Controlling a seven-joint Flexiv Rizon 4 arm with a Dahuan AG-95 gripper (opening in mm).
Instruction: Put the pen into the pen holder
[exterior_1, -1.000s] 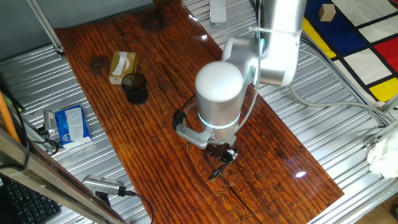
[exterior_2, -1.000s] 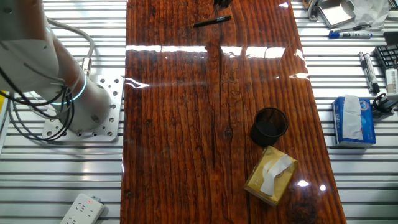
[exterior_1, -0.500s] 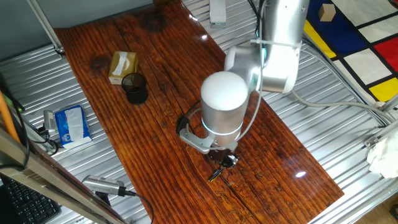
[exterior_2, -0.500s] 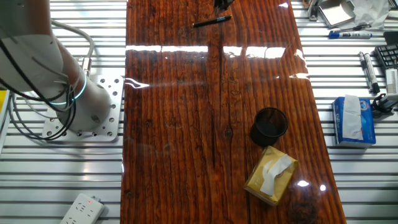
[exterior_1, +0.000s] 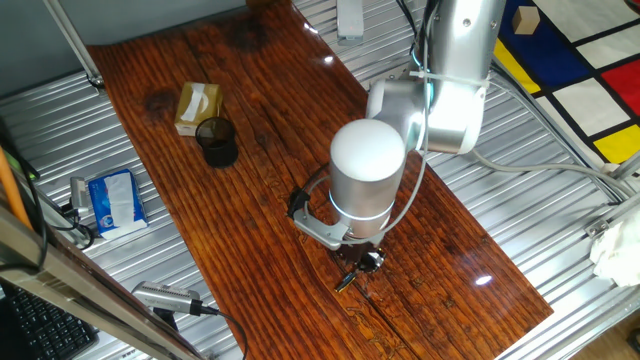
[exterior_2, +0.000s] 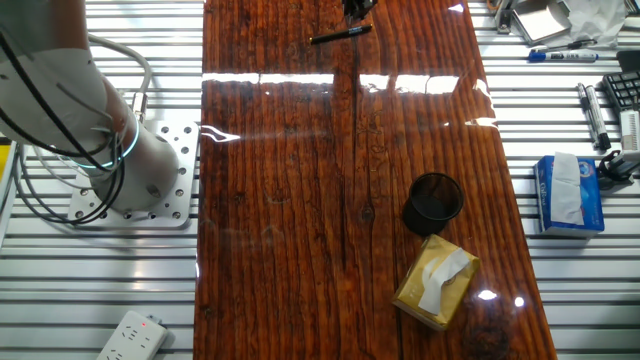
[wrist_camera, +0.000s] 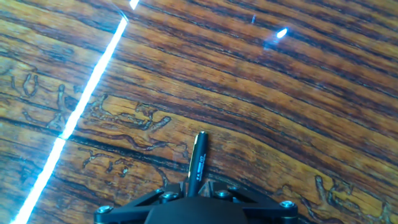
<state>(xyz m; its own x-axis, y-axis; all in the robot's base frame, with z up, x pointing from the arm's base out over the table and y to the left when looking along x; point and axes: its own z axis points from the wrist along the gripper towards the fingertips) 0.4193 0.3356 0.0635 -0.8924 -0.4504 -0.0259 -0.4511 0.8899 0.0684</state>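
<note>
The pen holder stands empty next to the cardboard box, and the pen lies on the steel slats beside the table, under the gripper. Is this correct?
Not quite. The pen lies on the wooden table, not on the steel slats; the other fixed view and the hand view both show wood under it. The rest holds: the pen holder stands empty next to the cardboard box, and the gripper is over the pen.
</note>
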